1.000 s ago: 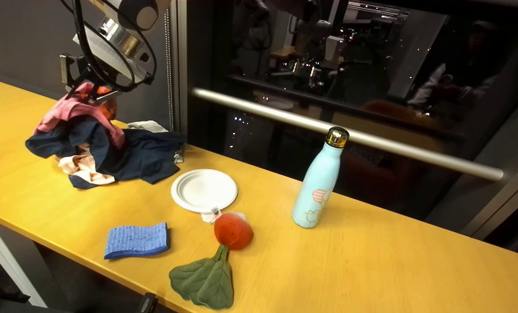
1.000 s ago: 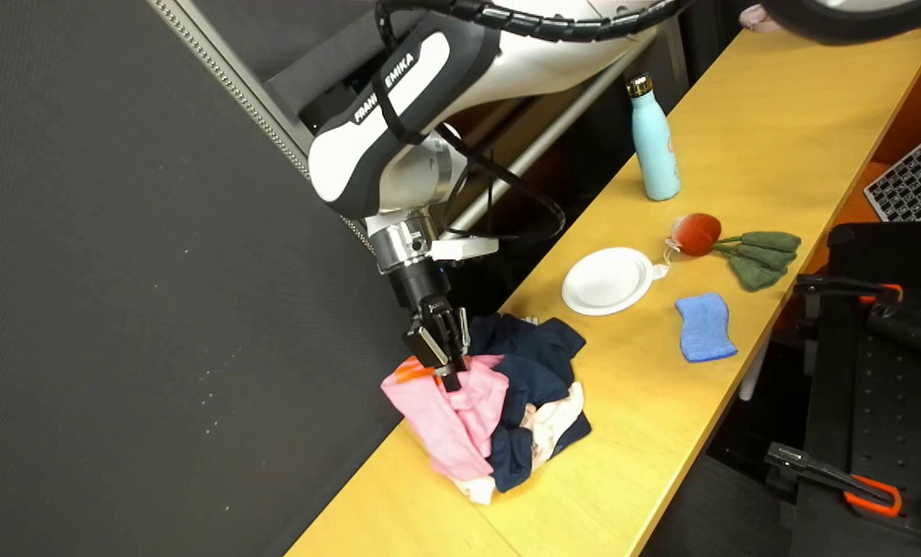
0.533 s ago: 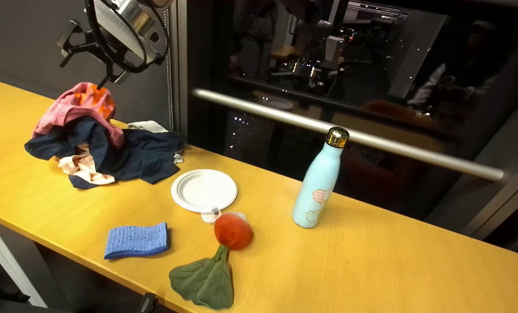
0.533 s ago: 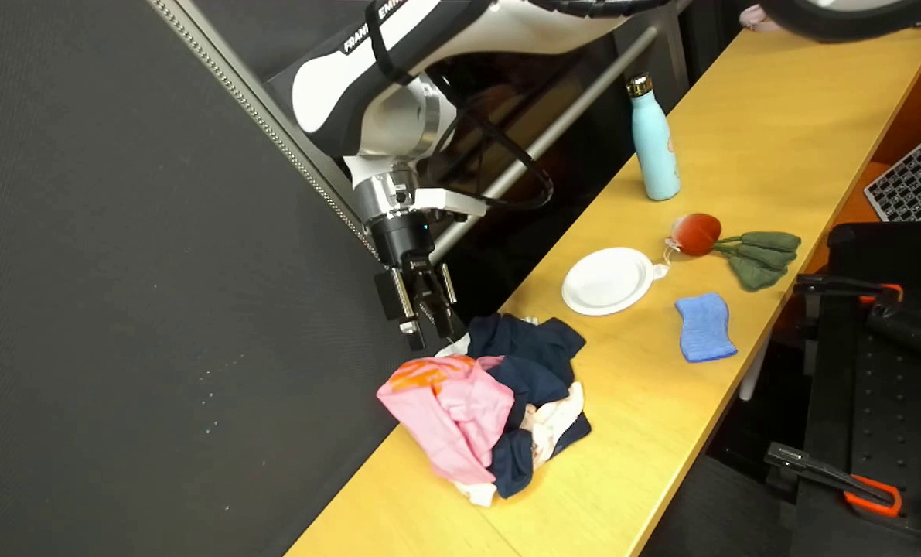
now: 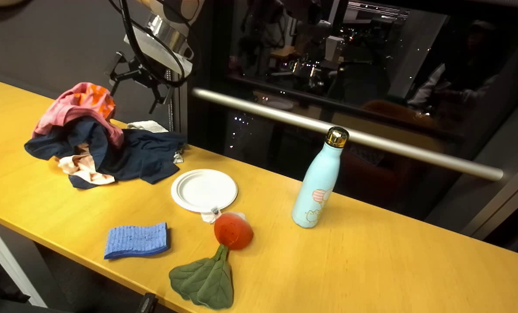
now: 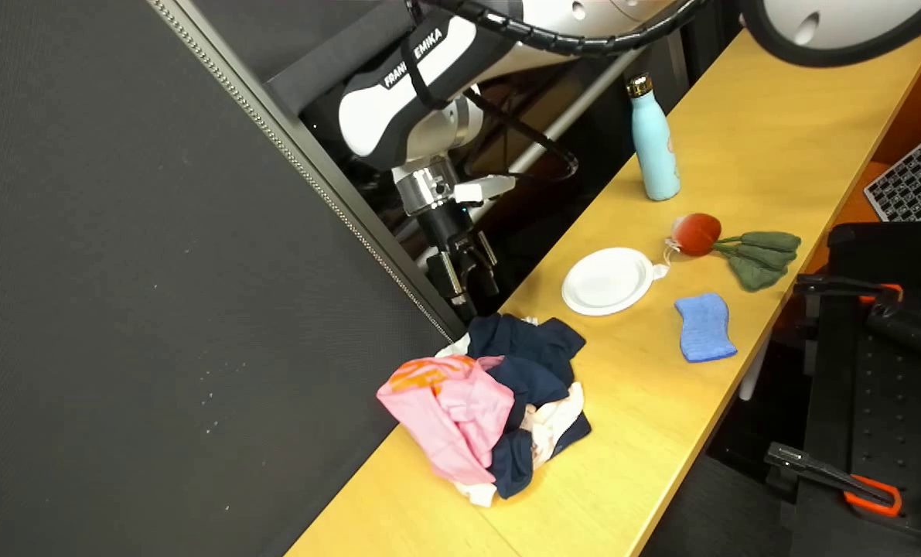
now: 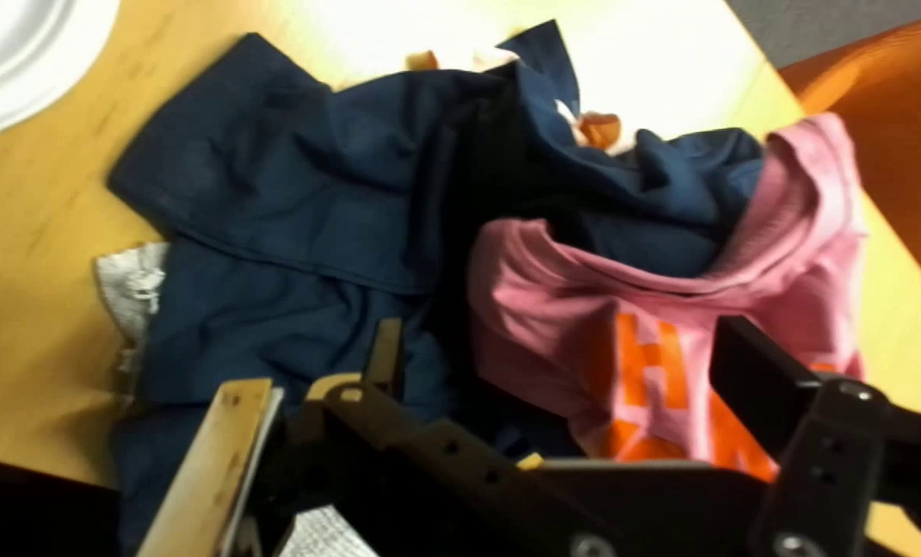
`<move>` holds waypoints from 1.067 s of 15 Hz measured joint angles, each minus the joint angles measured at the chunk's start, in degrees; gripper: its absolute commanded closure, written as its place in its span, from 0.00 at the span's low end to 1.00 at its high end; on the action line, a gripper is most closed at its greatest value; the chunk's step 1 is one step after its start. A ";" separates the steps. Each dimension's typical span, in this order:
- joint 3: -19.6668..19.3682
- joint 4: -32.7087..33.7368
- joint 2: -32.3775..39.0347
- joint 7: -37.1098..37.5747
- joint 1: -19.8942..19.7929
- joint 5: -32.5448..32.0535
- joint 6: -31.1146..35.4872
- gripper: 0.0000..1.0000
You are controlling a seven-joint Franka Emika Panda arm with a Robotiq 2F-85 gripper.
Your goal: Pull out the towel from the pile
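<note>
The pile on the table combines a pink shirt (image 5: 52, 119) with orange print, a navy garment (image 5: 143, 154) and a peach cloth (image 5: 78, 167). A whitish, textured cloth, which looks like the towel (image 5: 148, 126), peeks out behind the navy garment in both exterior views; most of it is covered. Its ribbed edge shows low in the wrist view, where the gripper (image 7: 568, 365) spreads its jaws wide with no cloth between them. In an exterior view the gripper (image 5: 132, 101) hangs above the back of the pile, apart from the fabric, with the towel below and right of it.
Beside the pile lies a white plate (image 5: 204, 190). Farther along are a blue folded cloth (image 5: 137, 240), a red radish toy (image 5: 233, 231) with green leaves and an upright light-blue bottle (image 5: 317, 182). A window with a metal bar (image 5: 350, 130) runs along the table's back.
A second ago the gripper was down at the pink shirt with narrower jaws. It has risen off, opened wide and shifted right in both exterior views. The pile has barely moved.
</note>
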 measured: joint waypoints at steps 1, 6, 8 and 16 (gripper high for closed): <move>-0.71 0.02 0.62 0.22 0.35 -1.15 1.10 0.00; -3.05 0.33 5.16 2.35 4.23 -4.95 9.25 0.00; -4.62 1.18 7.30 4.10 6.14 -6.69 13.72 0.00; -8.15 6.45 11.94 9.44 8.80 -8.23 25.90 0.00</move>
